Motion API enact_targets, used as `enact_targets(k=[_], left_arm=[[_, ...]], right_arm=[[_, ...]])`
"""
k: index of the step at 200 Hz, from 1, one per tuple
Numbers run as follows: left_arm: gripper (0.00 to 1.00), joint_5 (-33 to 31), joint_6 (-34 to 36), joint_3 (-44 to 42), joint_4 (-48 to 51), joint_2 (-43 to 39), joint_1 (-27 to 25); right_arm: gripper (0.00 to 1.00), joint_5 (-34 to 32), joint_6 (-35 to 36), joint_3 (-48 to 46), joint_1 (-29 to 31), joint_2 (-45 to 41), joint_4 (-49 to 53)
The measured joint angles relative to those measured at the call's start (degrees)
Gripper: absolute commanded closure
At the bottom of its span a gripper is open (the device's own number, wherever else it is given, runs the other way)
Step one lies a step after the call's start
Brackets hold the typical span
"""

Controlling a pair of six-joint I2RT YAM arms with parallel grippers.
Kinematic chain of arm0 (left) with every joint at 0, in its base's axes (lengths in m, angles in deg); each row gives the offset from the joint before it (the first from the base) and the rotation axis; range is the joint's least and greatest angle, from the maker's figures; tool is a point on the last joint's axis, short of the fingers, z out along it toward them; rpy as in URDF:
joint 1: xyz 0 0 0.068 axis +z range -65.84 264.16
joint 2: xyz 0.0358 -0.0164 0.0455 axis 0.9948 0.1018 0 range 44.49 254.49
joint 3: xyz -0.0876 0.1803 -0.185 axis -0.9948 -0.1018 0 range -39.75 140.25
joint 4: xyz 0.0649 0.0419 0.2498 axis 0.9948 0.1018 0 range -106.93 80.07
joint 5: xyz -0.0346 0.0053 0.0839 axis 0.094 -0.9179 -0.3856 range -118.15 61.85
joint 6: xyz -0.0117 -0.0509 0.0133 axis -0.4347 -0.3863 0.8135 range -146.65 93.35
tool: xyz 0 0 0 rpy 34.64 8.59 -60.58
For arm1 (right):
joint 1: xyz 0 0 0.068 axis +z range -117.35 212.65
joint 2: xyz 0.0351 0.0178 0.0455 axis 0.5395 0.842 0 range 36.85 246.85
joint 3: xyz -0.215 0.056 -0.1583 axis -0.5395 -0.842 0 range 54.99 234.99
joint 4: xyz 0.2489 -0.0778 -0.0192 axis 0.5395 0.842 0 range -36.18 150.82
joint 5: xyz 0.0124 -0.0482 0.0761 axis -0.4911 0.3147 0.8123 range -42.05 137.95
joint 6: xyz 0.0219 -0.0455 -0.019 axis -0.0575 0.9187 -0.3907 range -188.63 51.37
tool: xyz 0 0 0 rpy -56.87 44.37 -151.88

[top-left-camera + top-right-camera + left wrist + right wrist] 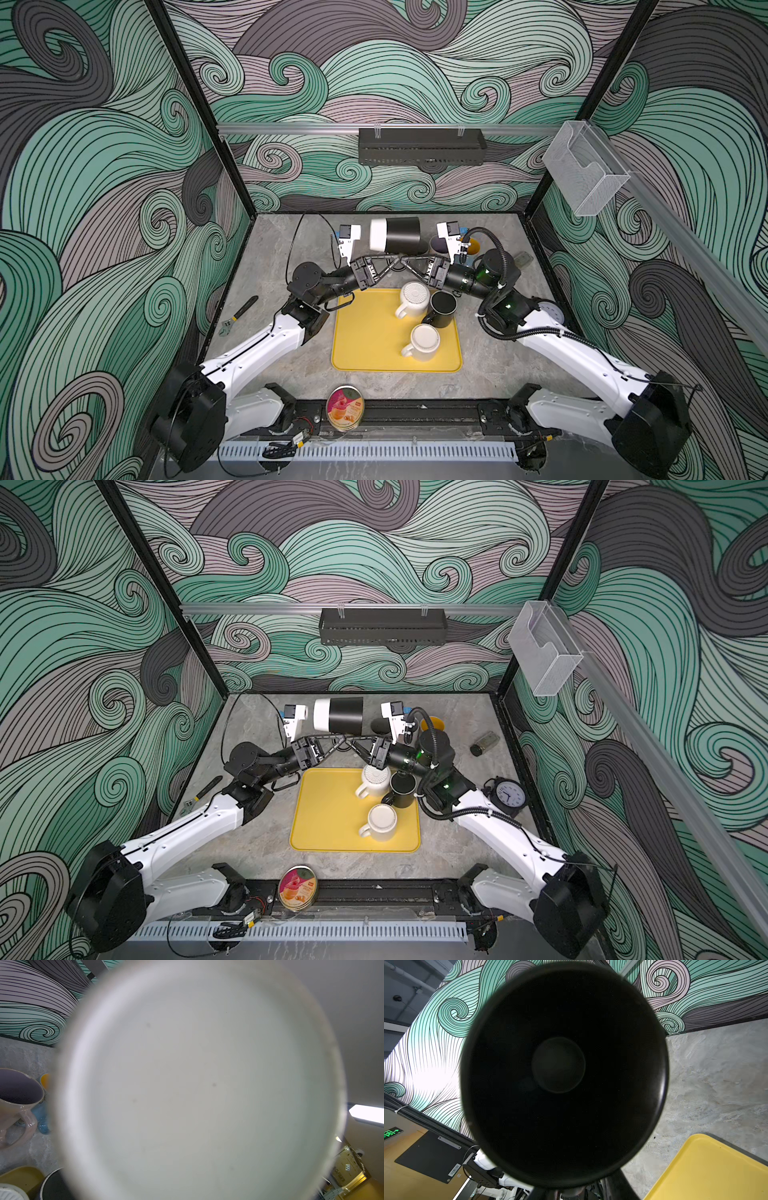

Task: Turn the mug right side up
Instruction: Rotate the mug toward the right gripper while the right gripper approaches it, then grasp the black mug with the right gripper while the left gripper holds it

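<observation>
The black mug (401, 236) with a white base hangs on its side in the air over the back of the grey table (270, 249), just above the centre in both top views (345, 716). Its white base points to the left of the frame and its open mouth to the right.

Both arms reach in from the lower corners. Their white forearms slant up towards the middle, and the black wrists bend inward so the two tools point at each other in a shallow V right beneath the mug.

The left gripper (390, 262) is closed tight on the underside of the mug, and its tips meet those of the right gripper (409, 262) at the centre. The right one's fingers look narrow, but whether they grip the mug or only touch it cannot be told.

The white base (197, 1084) fills the left wrist view, blurred and very near. In the right wrist view the dark mouth (562, 1068) covers the middle, with a corner of the yellow tray (716, 1167) at the lower right.

The tray (361, 345) lies below the grippers in the top view and carries two white mugs and a black one. A wrench (239, 316) lies at the table's left edge.
</observation>
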Motion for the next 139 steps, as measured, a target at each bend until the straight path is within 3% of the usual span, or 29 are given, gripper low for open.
enact_targets(k=[81, 92, 107, 127, 139], left_arm=[[1.00, -2.3, 1.2, 1.5, -2.3, 1.7, -2.9], [1.00, -2.4, 1.0, 1.8, -3.0, 2.3, -3.1], [1.00, -2.8, 0.7, 1.9, -3.9, 3.1, -3.1], [1.00, -3.0, 0.4, 1.9, -4.8, 3.4, -3.2], [1.00, -3.1, 0.4, 1.9, -4.8, 3.4, -3.2]], right_arm=[[0.72, -0.2, -3.6, 0.0, -0.3, 0.2, -4.0], [0.76, -0.2, -4.1, 0.0, -0.4, 0.3, -4.5], [0.92, -0.3, -4.8, 0.0, -0.4, 0.6, -5.6], [1.00, -0.3, -5.8, -0.1, -0.5, 0.7, -6.2], [1.00, -0.3, -5.8, -0.1, -0.5, 0.7, -6.2]])
